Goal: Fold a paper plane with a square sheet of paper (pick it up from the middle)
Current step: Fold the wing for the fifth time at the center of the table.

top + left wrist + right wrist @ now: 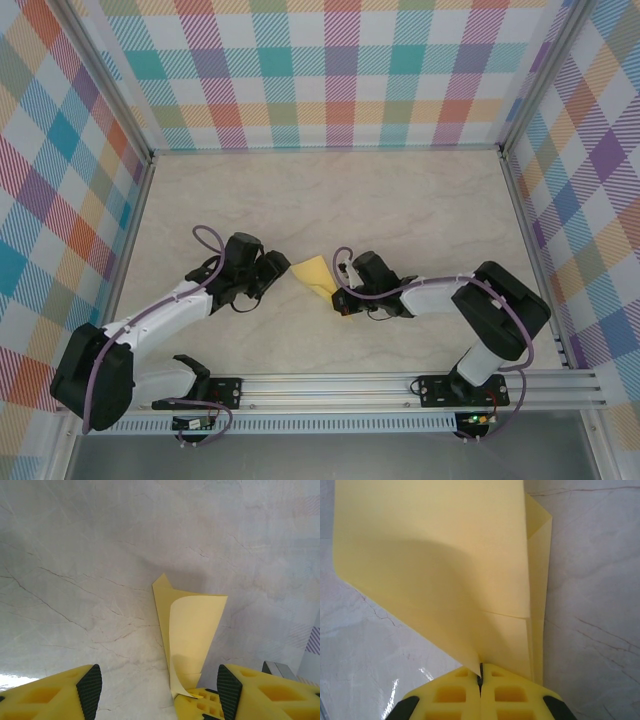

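Note:
The yellow sheet of paper (313,274) is partly folded, with layered flaps and a curling upper flap. It stands off the table between the two arms. My right gripper (480,672) is shut on its lower edge, and the paper (445,570) fans up and away from the pinched jaws. In the top view the right gripper (345,290) sits just right of the paper. My left gripper (272,270) is just left of it. The left gripper (159,690) is open, with the paper (192,630) ahead, towards its right finger and touching neither pad.
The marble table (400,200) is fenced by checked walls (330,70) at the back and both sides. An aluminium rail (380,390) carrying the arm bases runs along the near edge. The right gripper's yellow fingers (200,707) show low in the left wrist view.

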Controlling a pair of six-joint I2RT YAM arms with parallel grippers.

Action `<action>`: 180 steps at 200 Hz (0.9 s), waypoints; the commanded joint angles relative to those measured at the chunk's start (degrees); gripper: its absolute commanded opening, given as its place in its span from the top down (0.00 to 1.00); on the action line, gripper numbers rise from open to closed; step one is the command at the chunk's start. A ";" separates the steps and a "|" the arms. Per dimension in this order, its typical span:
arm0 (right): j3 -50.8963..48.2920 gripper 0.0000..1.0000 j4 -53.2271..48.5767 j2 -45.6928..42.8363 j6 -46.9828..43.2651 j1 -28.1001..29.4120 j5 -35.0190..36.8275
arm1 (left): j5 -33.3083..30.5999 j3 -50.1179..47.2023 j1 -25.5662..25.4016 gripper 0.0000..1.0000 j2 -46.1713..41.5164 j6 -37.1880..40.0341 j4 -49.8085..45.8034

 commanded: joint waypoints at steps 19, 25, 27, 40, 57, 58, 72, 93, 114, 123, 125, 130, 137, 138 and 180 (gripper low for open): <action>1.55 0.98 -1.69 1.19 0.20 -0.30 -0.74 | -0.61 -1.05 0.60 0.35 -0.78 1.24 0.18; 1.56 0.98 -1.72 1.21 0.43 -0.30 -0.73 | -0.40 -1.05 0.60 0.35 -0.56 1.58 0.49; 1.56 0.98 -1.72 1.21 0.49 -0.30 -0.74 | -0.34 -1.07 0.60 0.35 -0.45 1.60 0.59; 1.68 0.98 -1.94 1.20 0.96 -0.30 -0.52 | 0.19 -0.97 0.60 0.34 0.34 1.73 1.36; 2.03 0.98 -2.29 1.54 1.52 -0.30 -0.86 | 1.08 -0.62 0.60 0.34 1.67 1.95 2.34; 2.05 0.98 -2.27 1.55 1.56 -0.30 -0.94 | 1.14 -0.62 0.60 0.34 1.71 1.95 2.42; 1.74 0.98 -1.24 1.64 2.54 -0.28 -1.68 | 1.77 -0.47 0.60 0.34 2.48 2.13 3.30; 1.73 0.98 -1.77 0.41 2.77 -0.43 -1.54 | 2.40 -0.15 0.58 0.34 3.09 2.59 4.00; 2.43 0.97 -2.37 -1.61 2.96 -0.66 -2.96 | 2.49 -0.16 0.60 0.34 3.19 3.05 4.23; 2.54 0.97 -2.07 -2.16 3.14 -0.71 -3.56 | 2.74 -0.17 0.60 0.34 3.25 3.27 4.51; 2.64 0.97 -2.07 -2.32 3.13 -0.73 -3.69 | 2.73 -0.17 0.60 0.34 3.29 3.34 4.58; 2.66 0.97 -2.00 -2.47 3.26 -0.77 -3.96 | 2.81 -0.17 0.60 0.34 3.46 3.36 4.67; 2.85 0.97 -1.98 -2.57 3.22 -0.82 -4.07 | 2.94 -0.08 0.60 0.34 3.78 3.36 4.69; 2.82 0.97 -1.98 -2.57 3.25 -0.83 -4.08 | 2.96 -0.04 0.60 0.34 3.82 3.36 4.69; 2.75 0.97 -1.19 -1.62 4.68 -2.62 -5.14 | 5.66 1.05 0.60 0.33 7.09 2.73 7.28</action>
